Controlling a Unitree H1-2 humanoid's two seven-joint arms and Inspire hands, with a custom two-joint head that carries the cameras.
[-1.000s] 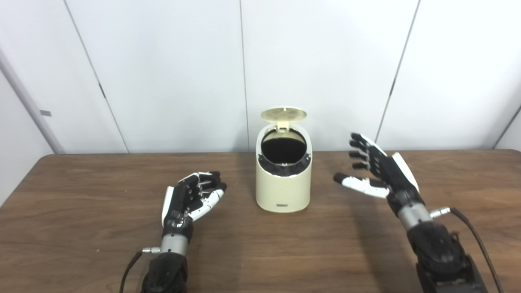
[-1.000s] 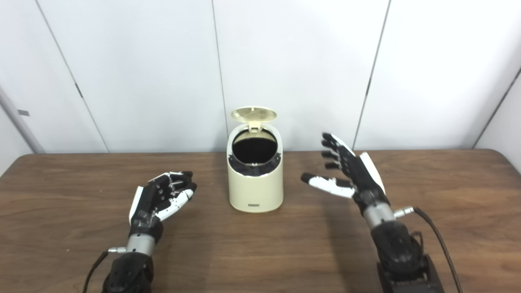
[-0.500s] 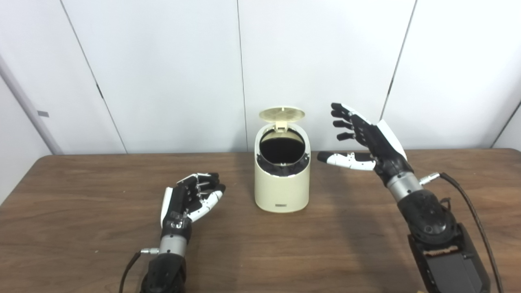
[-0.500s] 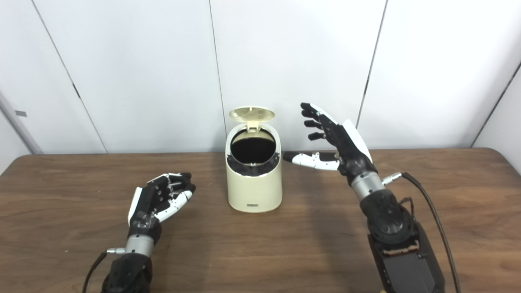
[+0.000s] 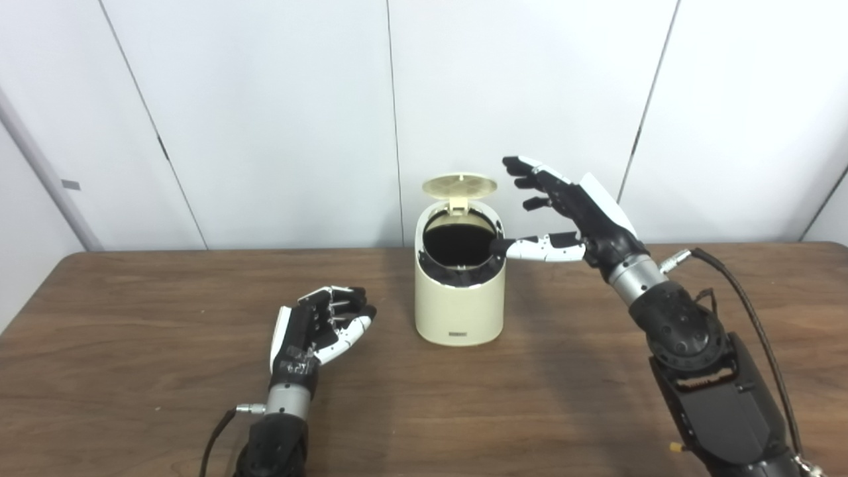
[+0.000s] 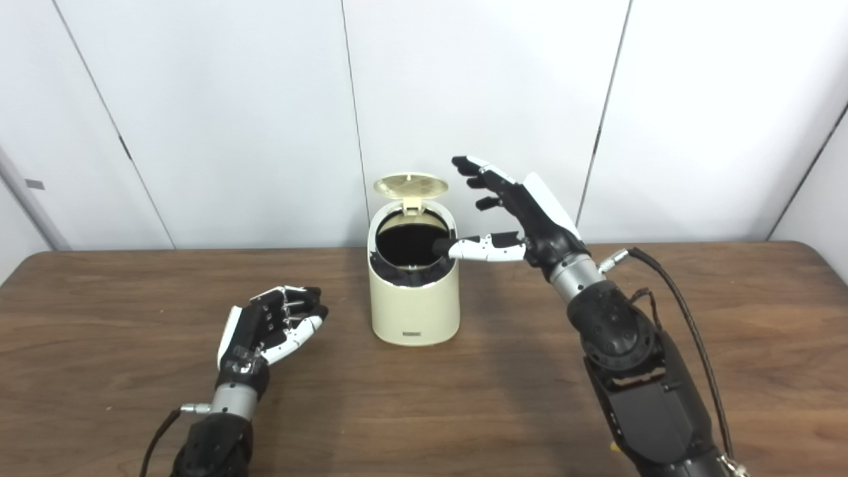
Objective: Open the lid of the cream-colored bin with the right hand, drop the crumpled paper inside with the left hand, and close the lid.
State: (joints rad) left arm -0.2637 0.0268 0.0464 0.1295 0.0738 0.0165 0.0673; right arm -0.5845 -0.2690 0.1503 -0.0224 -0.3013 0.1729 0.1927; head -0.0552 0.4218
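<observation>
Near the worktop's (image 5: 132, 371) far edge, I see the bin (image 5: 459, 301), lid (image 5: 460, 186) up; right robot hand (image 5: 576, 212) spread empty beside its rim, left robot hand (image 5: 318, 324) loosely curled, empty.

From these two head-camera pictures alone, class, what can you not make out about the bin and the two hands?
- Inside of the bin: both views show only a black opening, so whether the crumpled paper lies in it cannot be told.
- Left hand: its curled fingers point toward the bin and partly hide one another in both views.
- Right hand: whether its thumb tip touches the bin's rim is unclear.
- Label low on the bin's front: too small to read.
- Lid: only its underside shows.
</observation>
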